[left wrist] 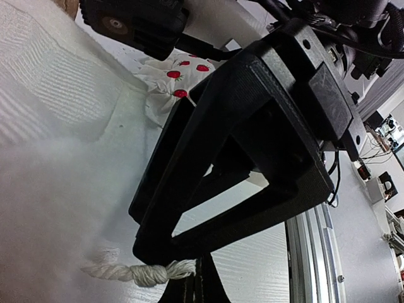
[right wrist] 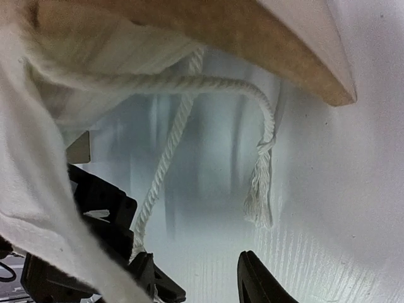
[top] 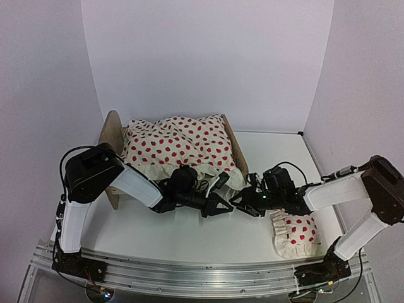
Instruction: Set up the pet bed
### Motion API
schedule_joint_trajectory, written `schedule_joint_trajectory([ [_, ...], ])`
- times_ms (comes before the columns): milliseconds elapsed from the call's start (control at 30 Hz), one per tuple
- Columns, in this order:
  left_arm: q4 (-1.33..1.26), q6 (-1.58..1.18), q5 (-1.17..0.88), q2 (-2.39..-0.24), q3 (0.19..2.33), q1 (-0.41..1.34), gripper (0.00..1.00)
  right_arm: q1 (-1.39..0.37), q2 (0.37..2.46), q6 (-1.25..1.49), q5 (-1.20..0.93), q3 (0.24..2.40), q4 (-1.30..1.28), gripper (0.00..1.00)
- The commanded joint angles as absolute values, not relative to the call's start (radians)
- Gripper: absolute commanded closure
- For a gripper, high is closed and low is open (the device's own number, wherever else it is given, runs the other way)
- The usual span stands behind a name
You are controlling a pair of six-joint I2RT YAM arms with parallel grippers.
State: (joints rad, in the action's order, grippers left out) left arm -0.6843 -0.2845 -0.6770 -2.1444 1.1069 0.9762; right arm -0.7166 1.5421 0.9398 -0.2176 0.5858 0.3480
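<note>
The pet bed is a light plywood frame at the back left. Its rounded headboard stands at the left. A cream red-spotted blanket covers it. My left gripper sits just in front of the bed's near right corner. It is shut on a white twisted cord near its knotted end. My right gripper faces it from the right with its jaws open and nothing between them. A second cord with a frayed end hangs below the wooden frame edge.
A red-spotted ruffled pillow lies on the white table at the front right, under the right arm. White walls close in the back and sides. An aluminium rail runs along the near edge.
</note>
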Motion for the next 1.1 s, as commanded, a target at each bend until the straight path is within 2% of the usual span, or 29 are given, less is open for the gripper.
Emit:
schedule_joint_trajectory([
  [0,-0.717,-0.264,-0.659,-2.161,1.117,0.985,1.00,-0.718,1.586,0.992,-0.348,0.622,0.422,0.55],
  [133,-0.708,-0.262,-0.656,-2.164,1.119,0.985,1.00,-0.718,1.591,0.979,-0.407,0.632,0.453,0.61],
  [267,-0.707,-0.279,-0.653,-2.160,1.112,0.984,1.00,-0.691,1.504,0.984,-0.354,0.579,0.424,0.64],
  [467,-0.705,-0.276,-0.657,-2.162,1.112,0.984,1.00,-0.676,1.389,0.915,-0.299,0.572,0.328,0.57],
  [833,-0.712,-0.263,-0.654,-2.169,1.127,0.987,1.00,-0.681,1.553,0.926,-0.366,0.640,0.361,0.52],
  [1067,-0.711,-0.255,-0.638,-2.182,1.138,0.988,1.00,-0.686,1.623,0.966,-0.464,0.651,0.435,0.66],
])
